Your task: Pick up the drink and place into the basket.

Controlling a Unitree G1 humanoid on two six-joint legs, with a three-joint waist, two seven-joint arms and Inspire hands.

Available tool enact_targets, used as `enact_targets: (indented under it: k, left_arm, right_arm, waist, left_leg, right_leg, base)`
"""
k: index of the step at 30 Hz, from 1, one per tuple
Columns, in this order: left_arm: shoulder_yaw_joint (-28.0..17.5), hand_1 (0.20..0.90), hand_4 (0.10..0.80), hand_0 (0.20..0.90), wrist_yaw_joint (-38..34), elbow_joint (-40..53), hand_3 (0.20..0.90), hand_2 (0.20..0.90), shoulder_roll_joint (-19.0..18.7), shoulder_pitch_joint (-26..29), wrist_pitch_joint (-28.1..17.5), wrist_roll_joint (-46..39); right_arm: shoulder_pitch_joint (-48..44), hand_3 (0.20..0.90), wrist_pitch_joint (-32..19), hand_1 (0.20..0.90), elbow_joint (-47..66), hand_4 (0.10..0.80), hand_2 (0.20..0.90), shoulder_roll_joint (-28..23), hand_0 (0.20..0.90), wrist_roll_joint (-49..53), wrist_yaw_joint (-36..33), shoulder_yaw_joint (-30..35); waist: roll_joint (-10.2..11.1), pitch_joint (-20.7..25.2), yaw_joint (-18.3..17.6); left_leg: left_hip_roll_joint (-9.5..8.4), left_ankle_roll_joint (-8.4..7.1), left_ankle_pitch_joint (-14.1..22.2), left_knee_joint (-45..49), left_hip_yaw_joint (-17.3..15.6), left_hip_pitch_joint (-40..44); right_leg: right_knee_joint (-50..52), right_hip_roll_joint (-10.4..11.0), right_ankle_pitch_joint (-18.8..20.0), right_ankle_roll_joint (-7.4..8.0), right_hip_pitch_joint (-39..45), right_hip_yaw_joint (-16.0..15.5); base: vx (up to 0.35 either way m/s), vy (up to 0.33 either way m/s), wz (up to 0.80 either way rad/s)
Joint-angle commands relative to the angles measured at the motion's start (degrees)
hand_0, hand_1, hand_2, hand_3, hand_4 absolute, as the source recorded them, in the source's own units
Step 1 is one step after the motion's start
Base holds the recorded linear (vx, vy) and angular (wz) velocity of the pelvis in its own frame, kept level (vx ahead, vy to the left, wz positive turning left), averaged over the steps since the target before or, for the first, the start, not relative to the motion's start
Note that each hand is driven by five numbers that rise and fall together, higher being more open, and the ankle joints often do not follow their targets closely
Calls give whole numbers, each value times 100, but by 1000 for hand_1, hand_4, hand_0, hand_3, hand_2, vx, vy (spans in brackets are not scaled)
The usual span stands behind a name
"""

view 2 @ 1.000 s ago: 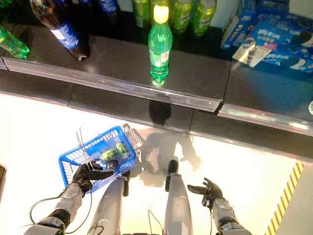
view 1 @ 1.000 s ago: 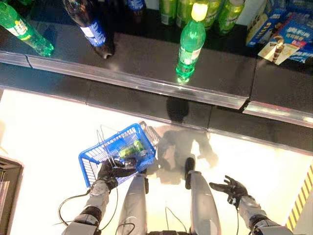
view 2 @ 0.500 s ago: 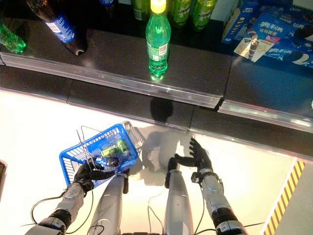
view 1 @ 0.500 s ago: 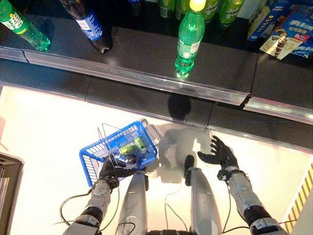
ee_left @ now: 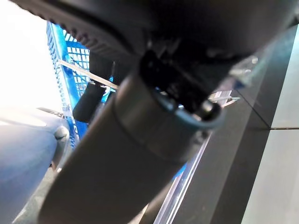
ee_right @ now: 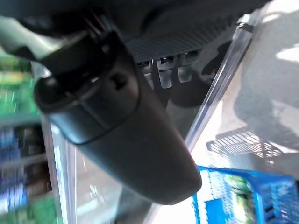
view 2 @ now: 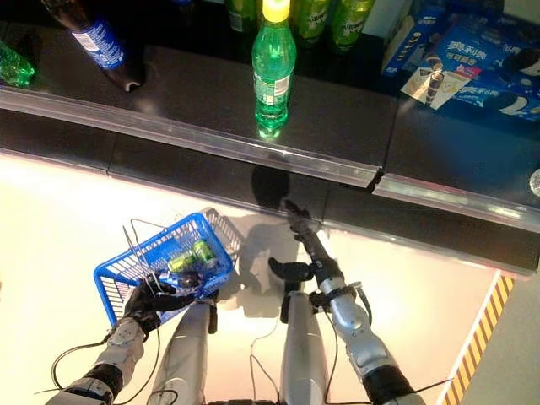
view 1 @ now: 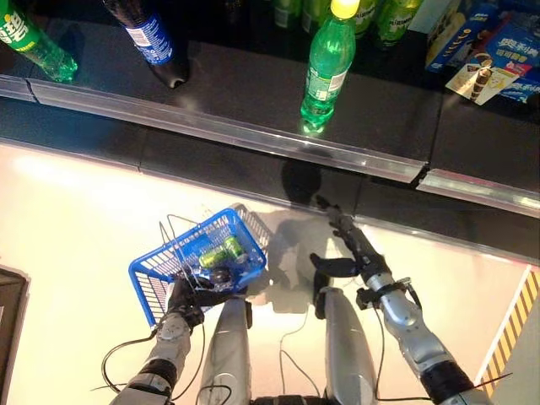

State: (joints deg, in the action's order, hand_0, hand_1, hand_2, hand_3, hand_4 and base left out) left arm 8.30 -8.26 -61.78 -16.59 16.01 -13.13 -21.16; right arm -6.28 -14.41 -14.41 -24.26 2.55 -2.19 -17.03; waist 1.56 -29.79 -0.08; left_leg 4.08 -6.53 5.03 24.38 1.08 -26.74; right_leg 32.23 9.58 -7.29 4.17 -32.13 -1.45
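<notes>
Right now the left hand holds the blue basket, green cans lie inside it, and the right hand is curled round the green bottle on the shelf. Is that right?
Not quite. The right hand is open, reaching toward the green bottle without touching it, as the left eye view shows. The left hand does hold the blue basket with green cans inside.

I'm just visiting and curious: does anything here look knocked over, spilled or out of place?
Nothing looks spilled or broken. The green plastic bottle stands upright on the dark shelf. Green cans lie on their sides in the blue wire basket, which hangs tilted from the left hand.
</notes>
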Motion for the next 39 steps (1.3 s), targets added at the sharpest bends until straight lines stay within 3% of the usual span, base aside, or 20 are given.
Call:
enact_targets:
  k: [1,10,23,30,39]
  left_arm:
    - [-69,300,100,300,-169,438,200,300,-352,-745,-611,-170]
    - [-12,300,100,300,-179,330,200,300,-300,-678,-723,-225]
    - [-55,300,100,300,-104,185,200,300,-243,-773,-795,-195]
    - [-50,300,100,300,-92,139,200,300,-229,-816,-793,-153]
    - [-7,300,100,300,-71,168,200,300,-258,-823,-713,-160]
  right_arm:
    - [-14,900,-572,900,979,800,900,-126,900,-166,-19,201]
    - [-115,900,-755,900,1699,800,900,-261,900,-92,-130,256]
    - [-441,900,-1066,900,2595,800,900,-177,900,561,-171,937]
    - [-516,900,-1326,900,2769,800,900,-116,900,772,-290,1194]
    - [-886,900,-1235,900,2654,800,900,-133,900,1023,-541,1503]
  waist:
    - [95,181,20]
    - [75,108,8]
    - [20,139,22]
    - [0,158,23]
    - [-54,152,48]
  left_leg:
    - [-155,410,-154,203,289,-47]
    - [-123,388,-173,163,303,12]
    - [-56,328,-161,132,302,215]
    - [-47,306,-122,208,299,275]
    - [-43,286,-122,234,291,306]
  right_leg:
    - [-771,287,582,107,555,-90]
    - [-868,284,568,96,685,-113]
    - [-1066,319,558,69,1035,-188]
    - [-1083,346,550,55,1170,-201]
    - [-1150,376,569,44,1279,-230]
  base:
    - [0,0,0]
    - [0,0,0]
    - [9,1,1]
    - [39,-3,0]
    - [9,-1,0]
